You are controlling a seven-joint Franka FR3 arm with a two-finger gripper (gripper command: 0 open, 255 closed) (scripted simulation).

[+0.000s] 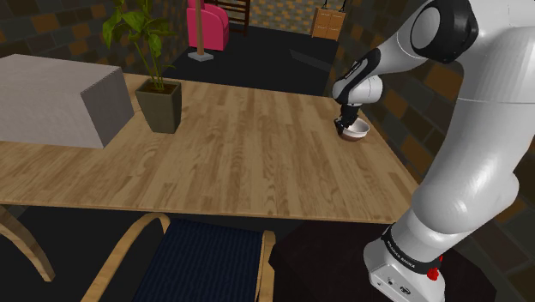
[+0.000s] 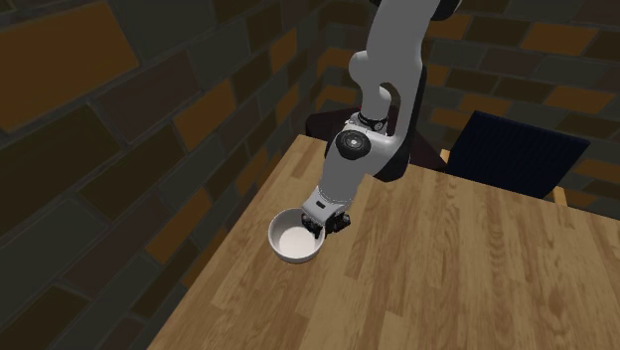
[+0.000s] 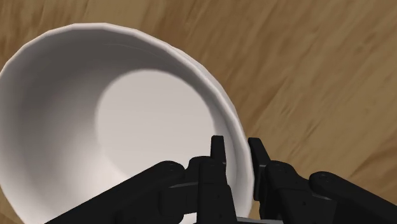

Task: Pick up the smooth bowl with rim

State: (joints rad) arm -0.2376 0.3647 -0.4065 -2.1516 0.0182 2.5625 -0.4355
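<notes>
Now the claw (image 3: 236, 145) clasps the rim of the white bowl (image 3: 127, 121).

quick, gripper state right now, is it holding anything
Gripper: closed on the rim of the white bowl, one finger inside the bowl and one outside.

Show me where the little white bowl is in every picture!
Shoulder view: the white bowl sits right of the middle, near the wooden table's right edge.
Second exterior view: it sits left of the middle, near the table's left edge.
Wrist view: it looks big and close, its wall between the fingers.
Shared landmark: the black gripper clasping its rim.
</notes>
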